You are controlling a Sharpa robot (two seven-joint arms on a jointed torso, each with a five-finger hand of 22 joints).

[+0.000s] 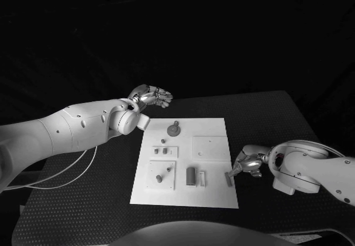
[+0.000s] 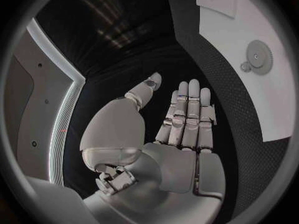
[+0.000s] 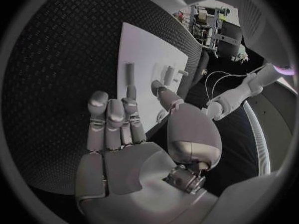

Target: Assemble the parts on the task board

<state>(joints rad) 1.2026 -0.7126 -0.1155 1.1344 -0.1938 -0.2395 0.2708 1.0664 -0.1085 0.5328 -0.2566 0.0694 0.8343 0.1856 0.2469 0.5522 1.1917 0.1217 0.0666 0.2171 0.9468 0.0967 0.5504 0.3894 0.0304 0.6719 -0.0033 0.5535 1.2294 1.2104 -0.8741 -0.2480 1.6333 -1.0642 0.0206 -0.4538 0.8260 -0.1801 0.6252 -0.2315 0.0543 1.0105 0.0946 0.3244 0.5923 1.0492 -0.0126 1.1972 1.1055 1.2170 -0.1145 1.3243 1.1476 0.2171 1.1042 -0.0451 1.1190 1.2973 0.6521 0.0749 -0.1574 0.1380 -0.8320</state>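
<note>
Black desk point(image 1: 89, 205) carries the board point(image 1: 214, 197); the right hand point(image 1: 245, 165), fingers loosely apart and holding nothing, hovers beside a bar point(image 1: 229, 179) at its edge and could nudge it off, while the left hand point(image 1: 152, 96) hangs open beyond.

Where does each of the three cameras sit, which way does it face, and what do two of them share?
Head view: from the robot's head, looking down at the white rectangular task board, both arms entering.
Left wrist view: behind the silver left hand, open beside the board's round grey gear part.
Right wrist view: behind the silver right hand, open, facing the board's edge and a long grey bar part.
Shared: head and left wrist views both show the gear.
</note>
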